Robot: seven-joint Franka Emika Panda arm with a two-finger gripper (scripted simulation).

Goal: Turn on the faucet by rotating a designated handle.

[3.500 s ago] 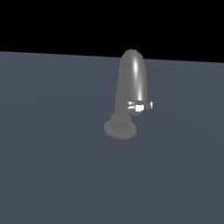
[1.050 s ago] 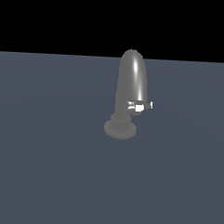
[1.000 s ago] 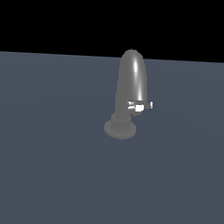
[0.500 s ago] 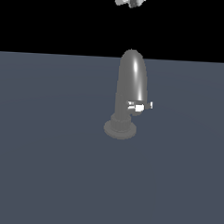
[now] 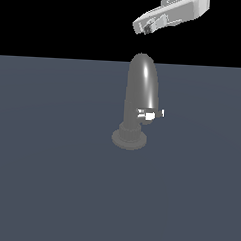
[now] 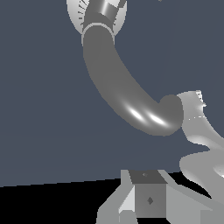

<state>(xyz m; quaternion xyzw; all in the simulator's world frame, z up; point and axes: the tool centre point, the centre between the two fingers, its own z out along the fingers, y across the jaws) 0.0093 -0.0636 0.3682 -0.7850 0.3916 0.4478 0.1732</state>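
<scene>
the gripper (image 5: pixel 147 28) hangs above the faucet (image 5: pixel 139 101), well clear of the handle (image 5: pixel 152 114) jutting toward the exterior view's right; descending straight risks striking the spout instead; its fingertips are tiny and partly cropped, so i cannot tell whether the claw is open

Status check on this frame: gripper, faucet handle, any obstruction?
Gripper above the faucet, clear of it; jaw state unreadable. Handle untouched, sticking out toward the exterior view's right. Nothing between gripper and faucet.
</scene>
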